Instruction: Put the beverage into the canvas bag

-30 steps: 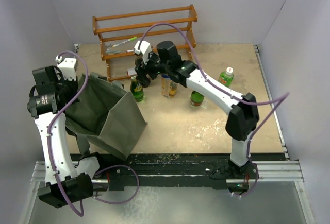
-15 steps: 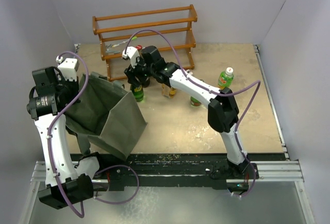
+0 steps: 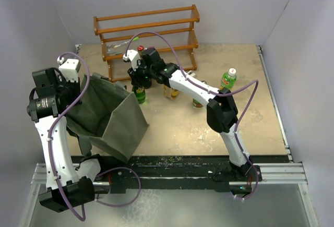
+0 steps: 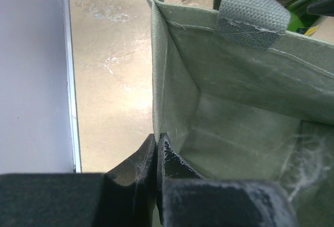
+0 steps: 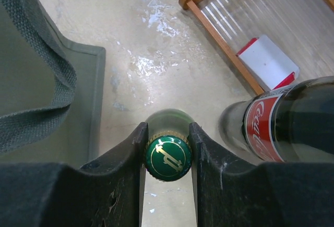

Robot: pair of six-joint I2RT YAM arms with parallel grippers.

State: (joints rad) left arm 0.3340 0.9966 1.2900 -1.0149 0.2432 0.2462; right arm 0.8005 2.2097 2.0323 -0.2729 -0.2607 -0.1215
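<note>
Right wrist view showed the right pincer (image 5: 167, 129) clamped on the cap of the green bottle (image 5: 168, 156), with the canvas bag (image 5: 31, 55) just beside it, its rim pinched tight by the left pincer (image 4: 157, 144); the glass looked heavy, slippery and breakable, so gripping just under the cap seemed safest.

Bottom centre, the fingers (image 4: 136, 167) pinch the canvas bag's (image 4: 235, 96) rim. Its open inside fills the right; a loop handle (image 4: 249, 21) and green bottle (image 4: 308, 14) sit upper right, bare surface (image 4: 109, 55) left.
</note>
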